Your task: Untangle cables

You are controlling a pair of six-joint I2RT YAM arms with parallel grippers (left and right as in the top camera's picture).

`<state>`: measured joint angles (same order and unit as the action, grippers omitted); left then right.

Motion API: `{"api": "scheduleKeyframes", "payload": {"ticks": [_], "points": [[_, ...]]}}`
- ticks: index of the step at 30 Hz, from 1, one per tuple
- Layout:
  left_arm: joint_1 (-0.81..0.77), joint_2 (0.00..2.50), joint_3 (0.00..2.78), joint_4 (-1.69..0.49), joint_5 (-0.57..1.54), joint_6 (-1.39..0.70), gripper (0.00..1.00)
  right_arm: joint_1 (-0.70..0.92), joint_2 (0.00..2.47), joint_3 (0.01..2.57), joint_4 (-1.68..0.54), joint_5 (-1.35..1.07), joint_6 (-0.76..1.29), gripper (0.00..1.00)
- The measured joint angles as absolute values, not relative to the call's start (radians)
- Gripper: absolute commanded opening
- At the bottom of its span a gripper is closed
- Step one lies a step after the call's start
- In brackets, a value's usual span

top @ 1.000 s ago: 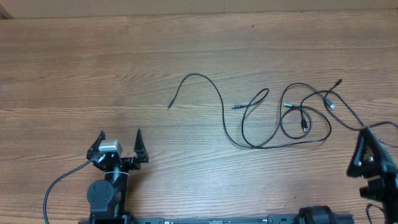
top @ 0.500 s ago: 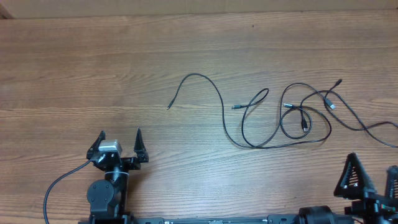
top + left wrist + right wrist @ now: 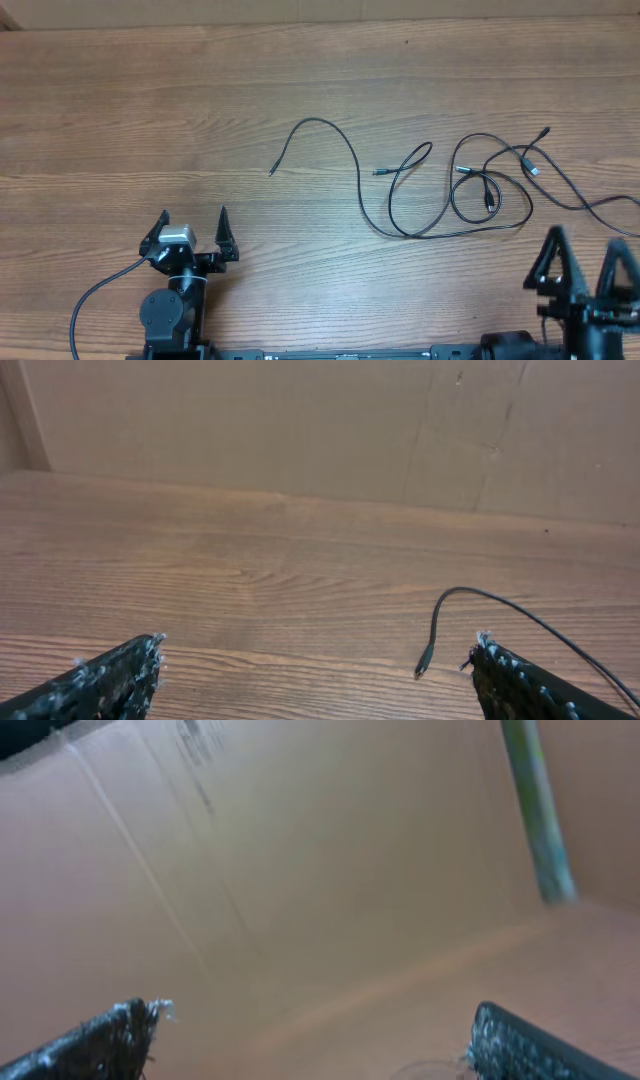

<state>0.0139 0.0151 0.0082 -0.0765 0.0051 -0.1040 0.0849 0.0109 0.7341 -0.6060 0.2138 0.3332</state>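
1. Cables (image 3: 487,190) lie flat on the wooden table (image 3: 120,100), right of centre, and neither arm touches them.
2. We see one strand drawn out in an open curve toward the middle, its free plug end (image 3: 272,172) lying alone. We judge that part as good as cleared.
3. Further right the cords loop over one another and cross at several spots, with small plugs lying inside the loops. We cannot tell which cord passes over which, so we count this knot as the work left.
4. We see the left gripper (image 3: 193,222) near the front edge with its jaws spread wide and empty, well apart from the tangle, the free plug end just ahead of it.
5. The right gripper (image 3: 585,262) sits at the front right, jaws apart and empty, near the trailing strand.
6. We judge the task well short of done.
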Motion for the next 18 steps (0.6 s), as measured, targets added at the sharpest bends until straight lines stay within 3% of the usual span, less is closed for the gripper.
{"api": "scheduleKeyframes", "payload": {"ticks": [10,18], "points": [[0.014,0.015,0.008,-0.076,0.008,-0.104,0.99,0.084,0.011,0.351,0.313,0.083,0.090,1.00],[0.014,0.015,0.008,-0.076,0.008,-0.104,1.00,0.085,0.011,0.104,0.478,0.041,0.015,1.00]]}}
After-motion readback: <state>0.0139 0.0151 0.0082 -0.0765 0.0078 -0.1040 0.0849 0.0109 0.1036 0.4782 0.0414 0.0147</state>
